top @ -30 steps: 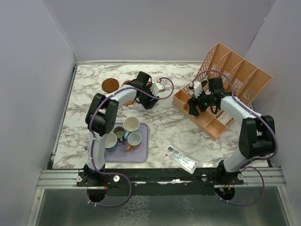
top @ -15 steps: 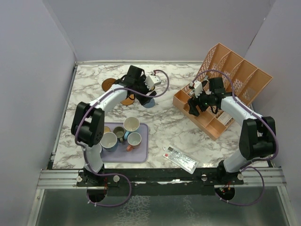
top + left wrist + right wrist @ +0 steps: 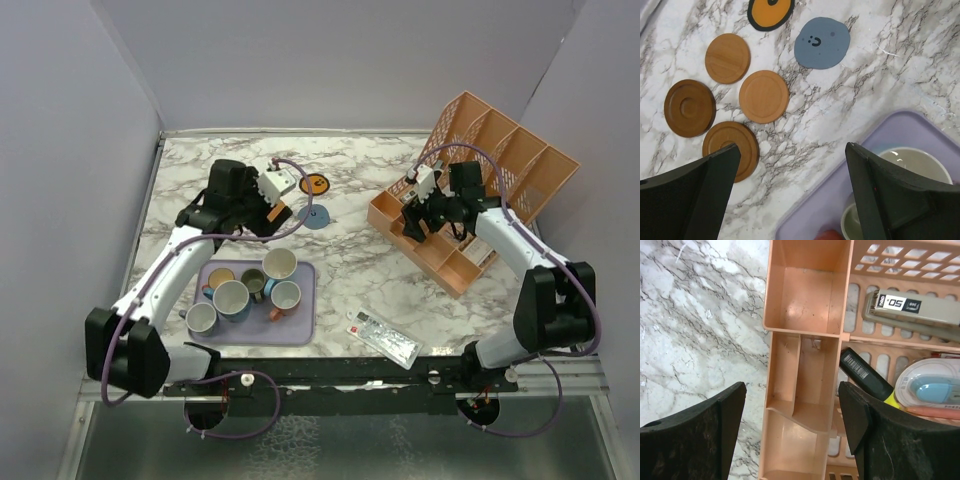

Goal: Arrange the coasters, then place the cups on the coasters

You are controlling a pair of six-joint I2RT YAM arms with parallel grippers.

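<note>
The coasters [image 3: 764, 96] are lying flat on the marble surface [image 3: 865, 85], toward its far edge and left of centre. None is overlapping another. In the left wrist view we are counting six: two dark brown ones [image 3: 690, 108], two tan-orange, the orange one with a black mark [image 3: 771, 10] and the grey-blue one [image 3: 821, 42]. We are reading this spread as deliberate, since each disc needs open room around it to take a cup. The group looks more like a loose cluster than a tidy row, though.

The cups [image 3: 279, 264] are crowding together on the lavender tray [image 3: 300, 330] by the near left corner, all six upright and none yet on a coaster. The tray appears to be serving as their holding place.

The left gripper [image 3: 792, 146] is hovering above the gap between the coasters and the tray, fingers spread wide and carrying nothing. We are judging that it is placed to reach either group. The right gripper [image 3: 791, 387] is hanging over the orange organiser [image 3: 807, 295] near the right edge, its fingers also apart with nothing between them, well away from the task's things. We are judging that it is idling there, clear of the left arm's work.
</note>
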